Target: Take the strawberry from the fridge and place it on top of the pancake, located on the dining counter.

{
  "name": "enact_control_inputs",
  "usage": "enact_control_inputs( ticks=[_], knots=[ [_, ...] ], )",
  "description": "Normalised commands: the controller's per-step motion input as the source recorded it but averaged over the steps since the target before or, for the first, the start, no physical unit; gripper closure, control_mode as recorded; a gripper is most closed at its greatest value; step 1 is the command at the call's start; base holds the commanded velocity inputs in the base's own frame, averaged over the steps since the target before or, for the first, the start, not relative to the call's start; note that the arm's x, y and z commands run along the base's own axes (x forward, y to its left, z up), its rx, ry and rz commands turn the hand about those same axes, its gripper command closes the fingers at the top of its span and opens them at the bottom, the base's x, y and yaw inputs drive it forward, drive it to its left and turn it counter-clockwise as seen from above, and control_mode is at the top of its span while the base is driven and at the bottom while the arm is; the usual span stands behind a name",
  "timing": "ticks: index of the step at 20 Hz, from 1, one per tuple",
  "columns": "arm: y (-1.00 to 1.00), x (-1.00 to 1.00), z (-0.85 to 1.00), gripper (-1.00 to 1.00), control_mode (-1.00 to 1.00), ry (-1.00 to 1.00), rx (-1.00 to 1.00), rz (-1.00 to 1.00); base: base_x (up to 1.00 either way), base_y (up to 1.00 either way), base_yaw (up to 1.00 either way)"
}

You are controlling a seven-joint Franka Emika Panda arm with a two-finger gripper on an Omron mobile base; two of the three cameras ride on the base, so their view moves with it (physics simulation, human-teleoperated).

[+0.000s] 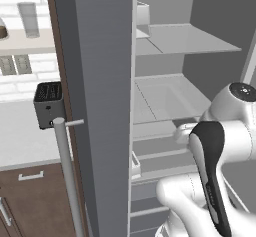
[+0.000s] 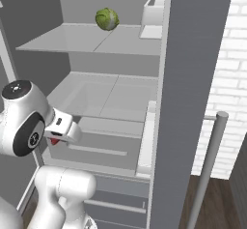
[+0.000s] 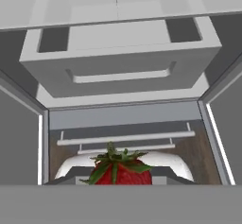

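Tall grey French-door fridge [image 2: 116, 97] standing open, pale grey shelves exposed in both base views. Seen from the right base view: round green cabbage-like head [image 2: 106, 19] on the upper shelf, white door bin [image 2: 153, 13] beside it, long silver bar handle [image 2: 208, 167] on the open right door, white brick wall [image 2: 226, 78] behind. Seen from the left base view instead: dark grey toaster [image 1: 49, 104] on the pale wall counter [image 1: 25, 136], brown cabinet fronts below, silver bar handle [image 1: 68, 176] on the left door. Two-finger gripper [image 2: 57, 137] low before the fridge drawers in the right base view, clenched on the tiny red strawberry [image 3: 119, 170]. In the hand view, green-capped berry at the bottom edge, grey drawer [image 3: 120, 60] beyond.
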Motion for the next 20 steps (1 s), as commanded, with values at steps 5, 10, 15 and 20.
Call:
enact_control_inputs(
  ticks=[5,10,15,20],
  knots=[
    [0.0,-0.11,0.0,1.0,1.0,-0.01,0.0,0.0,-0.58,0.0,0.0],
    [0.0,0.0,0.0,1.0,1.0,0.0,0.0,0.0,-0.76,0.0,-0.03],
    [0.0,0.0,0.0,1.0,1.0,0.0,0.0,0.0,-0.75,0.0,-0.15],
    [0.0,0.0,0.0,1.0,1.0,0.0,0.0,0.0,-0.79,0.0,-0.55]
  ],
)
